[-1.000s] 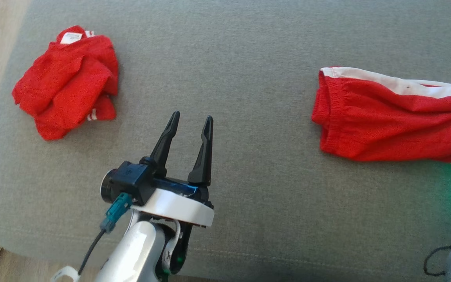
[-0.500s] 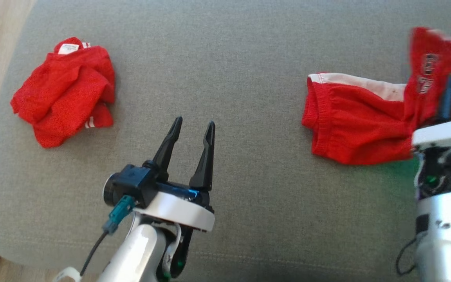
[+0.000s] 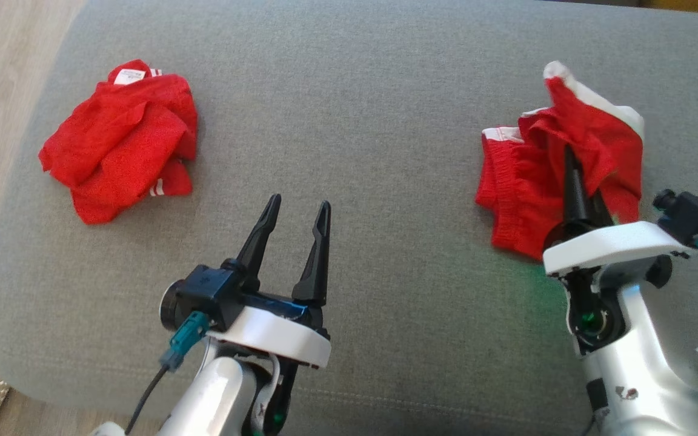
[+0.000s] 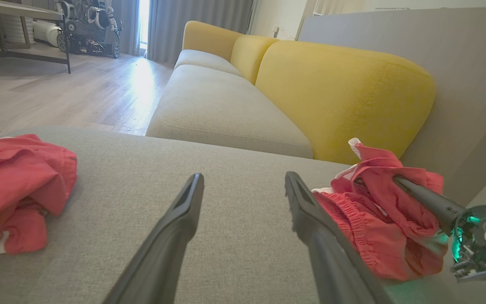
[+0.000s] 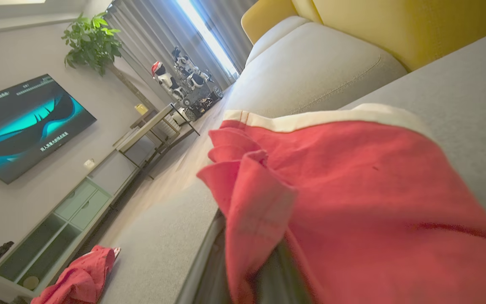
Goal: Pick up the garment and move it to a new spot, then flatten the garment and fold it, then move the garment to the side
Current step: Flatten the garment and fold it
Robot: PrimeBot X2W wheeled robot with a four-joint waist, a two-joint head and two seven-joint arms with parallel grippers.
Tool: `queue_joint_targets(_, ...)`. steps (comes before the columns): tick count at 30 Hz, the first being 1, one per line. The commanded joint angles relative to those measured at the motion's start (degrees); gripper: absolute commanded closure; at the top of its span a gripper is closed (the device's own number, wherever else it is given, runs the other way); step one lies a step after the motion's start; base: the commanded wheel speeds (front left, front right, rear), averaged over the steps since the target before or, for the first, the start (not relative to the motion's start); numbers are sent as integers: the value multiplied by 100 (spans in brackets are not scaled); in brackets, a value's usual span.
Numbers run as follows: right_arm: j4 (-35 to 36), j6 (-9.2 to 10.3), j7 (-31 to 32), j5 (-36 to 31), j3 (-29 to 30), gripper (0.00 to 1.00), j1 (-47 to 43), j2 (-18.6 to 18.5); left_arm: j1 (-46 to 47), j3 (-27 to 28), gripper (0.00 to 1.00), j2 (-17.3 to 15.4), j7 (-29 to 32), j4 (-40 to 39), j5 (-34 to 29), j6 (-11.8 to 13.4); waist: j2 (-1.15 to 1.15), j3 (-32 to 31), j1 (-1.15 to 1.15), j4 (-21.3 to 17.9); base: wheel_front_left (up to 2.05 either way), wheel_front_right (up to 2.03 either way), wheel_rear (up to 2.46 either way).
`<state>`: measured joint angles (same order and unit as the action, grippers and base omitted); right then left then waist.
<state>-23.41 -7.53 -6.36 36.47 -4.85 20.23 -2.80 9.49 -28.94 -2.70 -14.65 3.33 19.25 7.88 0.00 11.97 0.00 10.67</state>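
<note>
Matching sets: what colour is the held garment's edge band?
White band on the red fabric garment; clearest in the right wrist view.

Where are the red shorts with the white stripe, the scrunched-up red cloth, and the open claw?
red shorts [image 3: 514, 200], head view, on the gathered waistband.
scrunched-up red cloth [image 3: 119, 154], head view, on its middle fold.
left gripper [image 3: 299, 201], head view, midway between its open fingertips.

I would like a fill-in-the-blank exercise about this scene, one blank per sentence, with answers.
The right arm's jaws are shut on a red garment with ____ trim.
The left arm's jaws are not shut but ____, holding nothing.
The sofa backrest is ____.
Missing words: white; open; yellow.
</note>
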Motion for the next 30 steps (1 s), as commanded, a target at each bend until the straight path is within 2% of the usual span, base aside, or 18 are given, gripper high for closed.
queue_joint_targets(1,147,4,5,-82,-157,100,51,-9,47,168,0,-18,-35,-226,-11,15,0,22,0,16,0,0,0)
queue_joint_targets(12,-119,4,319,-114,-814,100,112,-31,92,93,0,-18,-35,-229,37,50,0,124,0,132,0,0,0)
queue_joint_targets(13,-193,4,389,-168,-883,61,111,-63,94,88,0,-18,-35,-224,40,53,0,129,0,139,0,0,0)
queue_joint_targets(14,-246,4,416,-217,-936,0,117,-90,97,82,0,-18,-35,-219,42,54,0,132,0,147,0,0,0)
queue_joint_targets(23,-228,4,612,92,-1501,0,53,-192,95,113,0,-18,-35,-159,49,72,0,103,0,115,0,0,0)
queue_joint_targets(30,-495,4,895,405,-1524,0,20,-272,127,97,0,-18,-35,-172,57,69,0,131,0,77,0,0,0)
